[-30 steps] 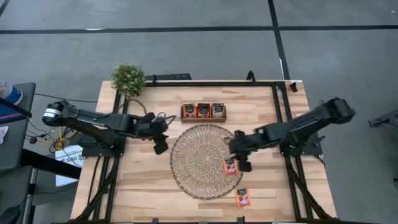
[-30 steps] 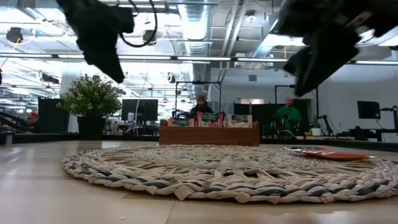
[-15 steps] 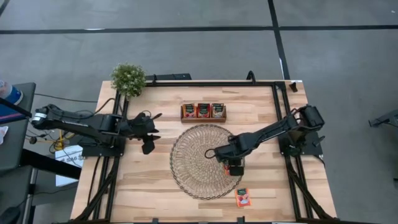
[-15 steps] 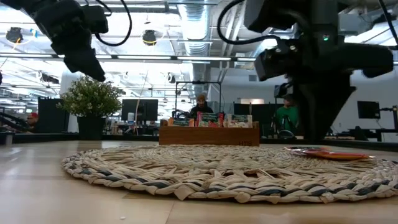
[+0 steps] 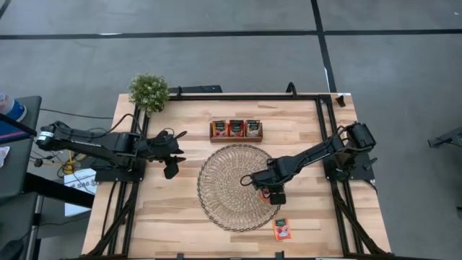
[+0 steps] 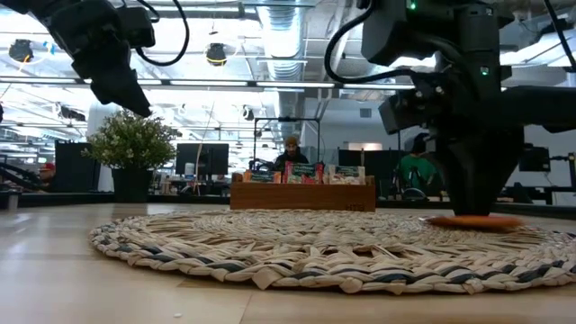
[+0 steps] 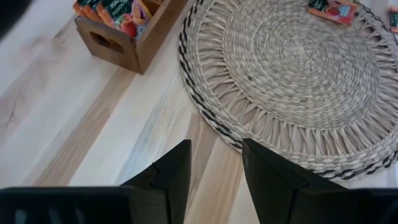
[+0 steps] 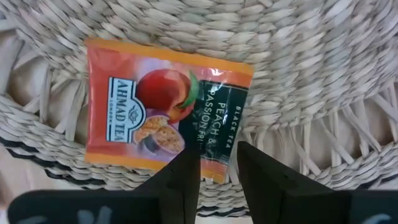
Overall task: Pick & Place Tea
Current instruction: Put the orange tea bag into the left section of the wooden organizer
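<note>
I note the square paper tea sachet (image 8: 166, 127) under my right arm: orange-red, dark green band with pale lettering, peach print. Round woven straw mat (image 5: 227, 180): pale beige with a black-flecked rim. Pale striped-grain wooden bench (image 5: 173, 209), black frame. Small wooden compartment tray (image 5: 236, 136): brown. Second orange-red sachet (image 5: 282, 230) on bench. Potted plant (image 5: 149, 92): green.

The floor (image 5: 216, 58) around the table was grey, with dark lines across it. Behind the table was a big room with white pipes (image 6: 283, 36) and long lights (image 6: 225, 85) on the ceiling. Dark screens (image 6: 202, 157) stood on desks. Two people (image 6: 291, 153) sat far back. It was bright.
</note>
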Robot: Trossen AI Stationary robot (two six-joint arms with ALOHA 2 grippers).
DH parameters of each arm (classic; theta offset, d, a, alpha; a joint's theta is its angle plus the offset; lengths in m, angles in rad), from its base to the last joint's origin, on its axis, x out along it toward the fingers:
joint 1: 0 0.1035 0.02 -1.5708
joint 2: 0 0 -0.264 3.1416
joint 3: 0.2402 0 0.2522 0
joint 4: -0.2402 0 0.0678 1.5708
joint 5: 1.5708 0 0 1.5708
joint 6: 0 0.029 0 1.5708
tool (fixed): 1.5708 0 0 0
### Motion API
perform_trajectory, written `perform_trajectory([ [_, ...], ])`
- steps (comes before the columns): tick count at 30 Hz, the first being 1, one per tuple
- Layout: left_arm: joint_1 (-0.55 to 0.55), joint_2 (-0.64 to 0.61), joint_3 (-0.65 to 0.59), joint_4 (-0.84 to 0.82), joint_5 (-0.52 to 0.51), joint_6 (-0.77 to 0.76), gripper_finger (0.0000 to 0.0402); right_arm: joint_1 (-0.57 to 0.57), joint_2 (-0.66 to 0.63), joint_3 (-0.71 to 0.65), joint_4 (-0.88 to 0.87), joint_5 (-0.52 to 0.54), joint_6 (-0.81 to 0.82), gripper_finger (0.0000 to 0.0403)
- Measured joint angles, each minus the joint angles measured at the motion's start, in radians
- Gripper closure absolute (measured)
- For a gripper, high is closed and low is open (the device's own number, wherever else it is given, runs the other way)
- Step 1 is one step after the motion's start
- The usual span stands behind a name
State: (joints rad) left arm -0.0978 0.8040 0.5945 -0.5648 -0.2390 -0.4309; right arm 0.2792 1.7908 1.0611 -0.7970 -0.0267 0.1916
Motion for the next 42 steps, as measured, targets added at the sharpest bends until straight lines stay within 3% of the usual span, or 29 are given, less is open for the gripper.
perform_trajectory([
  [13,0.0,0.0,0.0,0.001,0.0,-0.001,0.0266,0.0,0.0,-0.002,0.021,-0.011,-0.017,0.031],
  [28,0.0,0.0,0.0,0.003,0.0,-0.001,0.0266,-0.007,0.0,-0.002,0.024,-0.057,-0.017,0.04],
  [42,0.0,0.0,0.0,0.003,0.0,0.0,0.0266,-0.007,0.0,-0.002,0.02,-0.053,0.02,0.0402],
])
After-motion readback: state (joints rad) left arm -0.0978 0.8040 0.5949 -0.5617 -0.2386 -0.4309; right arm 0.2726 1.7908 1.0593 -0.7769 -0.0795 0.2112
